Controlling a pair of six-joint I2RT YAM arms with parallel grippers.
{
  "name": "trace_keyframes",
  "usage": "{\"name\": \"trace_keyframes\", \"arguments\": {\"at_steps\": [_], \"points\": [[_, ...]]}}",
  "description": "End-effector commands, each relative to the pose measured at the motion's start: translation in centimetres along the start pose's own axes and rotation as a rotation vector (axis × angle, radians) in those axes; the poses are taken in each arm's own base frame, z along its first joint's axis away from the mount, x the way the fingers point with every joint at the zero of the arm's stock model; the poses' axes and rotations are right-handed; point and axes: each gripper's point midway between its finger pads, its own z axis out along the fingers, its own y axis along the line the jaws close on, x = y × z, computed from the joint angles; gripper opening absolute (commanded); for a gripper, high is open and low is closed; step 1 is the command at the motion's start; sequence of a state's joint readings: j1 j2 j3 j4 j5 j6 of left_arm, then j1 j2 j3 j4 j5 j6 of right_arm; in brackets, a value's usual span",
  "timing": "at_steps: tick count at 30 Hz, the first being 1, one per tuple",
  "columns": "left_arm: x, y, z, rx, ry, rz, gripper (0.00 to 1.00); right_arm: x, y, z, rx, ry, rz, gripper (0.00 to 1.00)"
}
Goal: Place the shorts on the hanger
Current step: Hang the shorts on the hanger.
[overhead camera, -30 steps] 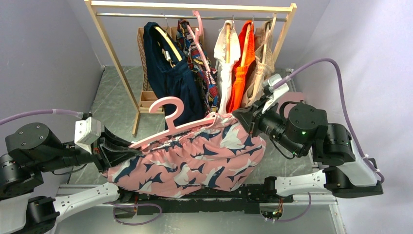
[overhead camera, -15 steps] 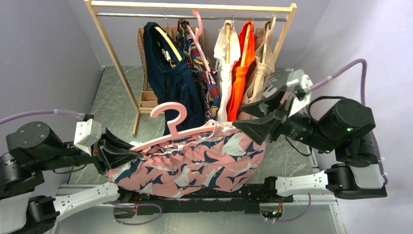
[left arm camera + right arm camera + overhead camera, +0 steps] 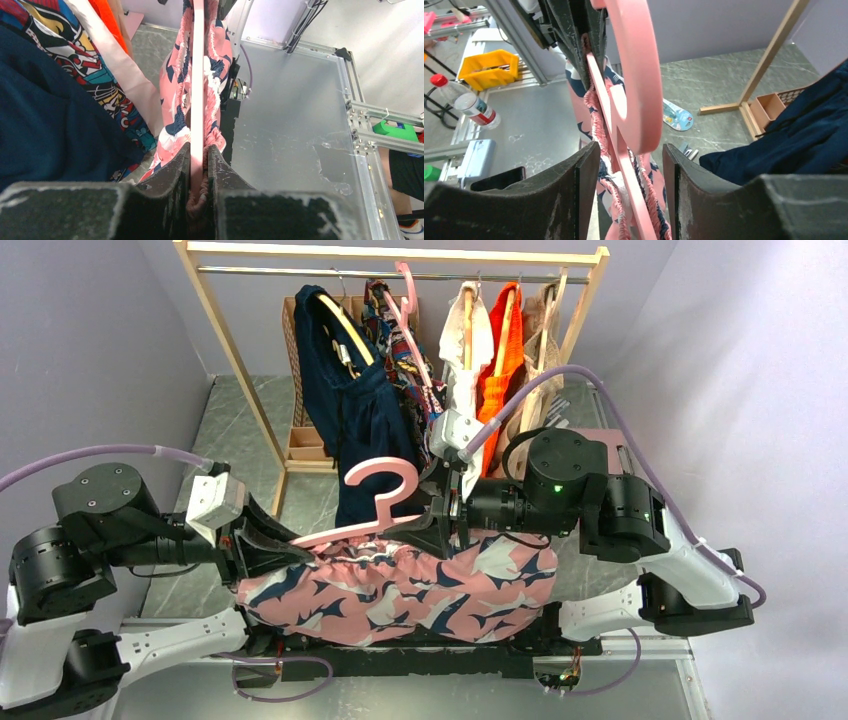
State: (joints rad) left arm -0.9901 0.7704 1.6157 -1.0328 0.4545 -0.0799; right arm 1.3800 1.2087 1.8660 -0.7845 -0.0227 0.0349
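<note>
Rack at the back was stuffed with clothes, its feet mostly hidden. The shorts hung off the hanger over the table's near edge, waistband bunched along its arms. From above, the hanger's right end was lost behind the right arm. Left gripper was clamped on the hanger's left end plus waistband. Right gripper was about half open, straddling the hanger, not touching it as far as I could tell.

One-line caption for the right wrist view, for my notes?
Right gripper, jaws open, straddling the pink hanger with the shark-print shorts gathered along its arm.
</note>
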Motion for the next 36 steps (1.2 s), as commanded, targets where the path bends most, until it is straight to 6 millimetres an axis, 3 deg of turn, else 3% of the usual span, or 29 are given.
{"name": "trace_keyframes", "arguments": {"at_steps": [1, 9, 17, 19, 21, 23, 24, 25, 30, 33, 36], "points": [[-2.7, -1.3, -1.0, 0.049, -0.087, 0.077, 0.07, -2.2, 1.4, -0.7, -0.084, -0.07, -0.025, 0.5], [-2.7, -1.5, -0.6, 0.073, -0.088, 0.1, 0.07, -2.5, 2.9, -0.3, -0.159, -0.084, 0.006, 0.35], [-3.0, -1.7, -0.3, 0.095, -0.088, 0.106, 0.07, -2.1, 3.6, 0.4, -0.196, -0.078, 0.042, 0.27], [-3.1, -1.7, -0.2, 0.099, -0.089, 0.108, 0.07, -1.9, 3.5, 0.8, -0.192, -0.072, 0.049, 0.21], [-3.3, -1.7, -0.1, 0.102, -0.092, 0.107, 0.07, -1.8, 3.3, 0.9, -0.181, -0.077, 0.053, 0.07], [-3.6, -1.5, -0.1, 0.083, -0.101, 0.097, 0.07, -2.1, 3.0, 0.6, -0.162, -0.103, 0.054, 0.0], [-3.7, -1.4, -0.1, 0.074, -0.104, 0.093, 0.1, -2.2, 2.8, 0.4, -0.148, -0.114, 0.057, 0.0], [-3.8, -1.3, -0.3, 0.064, -0.11, 0.092, 0.18, -2.5, 2.5, 0.0, -0.133, -0.131, 0.058, 0.0], [-5.1, -1.7, -1.6, 0.043, -0.177, 0.101, 0.69, -2.9, 1.3, -1.5, -0.065, -0.188, 0.066, 0.0], [-5.9, -2.0, -3.0, 0.022, -0.236, 0.111, 0.79, -2.7, 0.9, -2.1, -0.04, -0.196, 0.069, 0.0], [-6.0, -2.1, -4.5, -0.015, -0.277, 0.114, 0.8, -2.5, 0.6, -2.7, -0.024, -0.204, 0.072, 0.0]]}}
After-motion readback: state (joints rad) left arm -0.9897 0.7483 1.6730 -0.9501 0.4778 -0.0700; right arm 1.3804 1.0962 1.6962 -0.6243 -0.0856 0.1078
